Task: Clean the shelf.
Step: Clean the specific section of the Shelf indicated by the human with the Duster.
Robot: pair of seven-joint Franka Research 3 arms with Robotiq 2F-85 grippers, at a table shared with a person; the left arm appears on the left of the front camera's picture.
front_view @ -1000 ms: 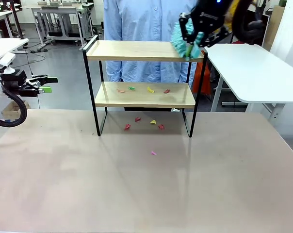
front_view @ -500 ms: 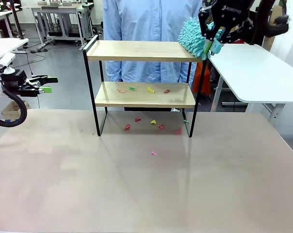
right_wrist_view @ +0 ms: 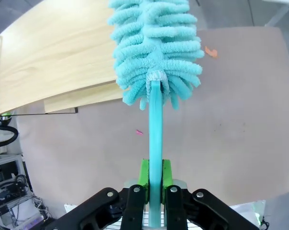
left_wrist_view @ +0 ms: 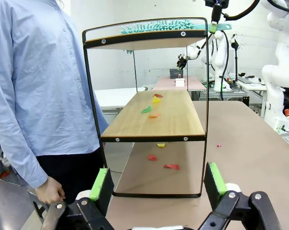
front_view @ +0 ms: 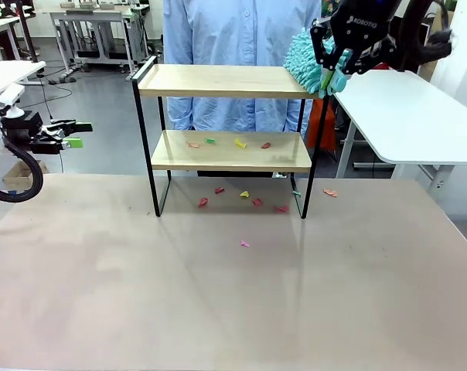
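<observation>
The shelf (front_view: 226,81) stands at the table's back edge, with two wooden boards in a black frame. My right gripper (front_view: 331,77) hovers at the top board's right end, shut on the handle of a teal fluffy duster (front_view: 303,59). In the right wrist view the handle (right_wrist_view: 154,139) runs up from between the green pads (right_wrist_view: 143,175) to the duster head (right_wrist_view: 156,48), which lies over the board's edge (right_wrist_view: 53,52). Several coloured paper scraps (front_view: 240,143) lie on the lower board. My left gripper (front_view: 77,134) hangs open at the far left, off the table. It faces the shelf's end (left_wrist_view: 154,115), its fingers (left_wrist_view: 100,184) wide apart.
More scraps lie on the table under the shelf (front_view: 249,199), an orange one (front_view: 330,192) to the right of its leg and a pink one (front_view: 245,243) in front. A person in a light blue shirt (front_view: 233,31) stands behind the shelf. A white side table (front_view: 403,108) is at the right.
The duster swept off the top board's right end and lifted slightly. A red scrap and an orange scrap dropped to the table by the shelf's right leg. The left arm stayed still.
</observation>
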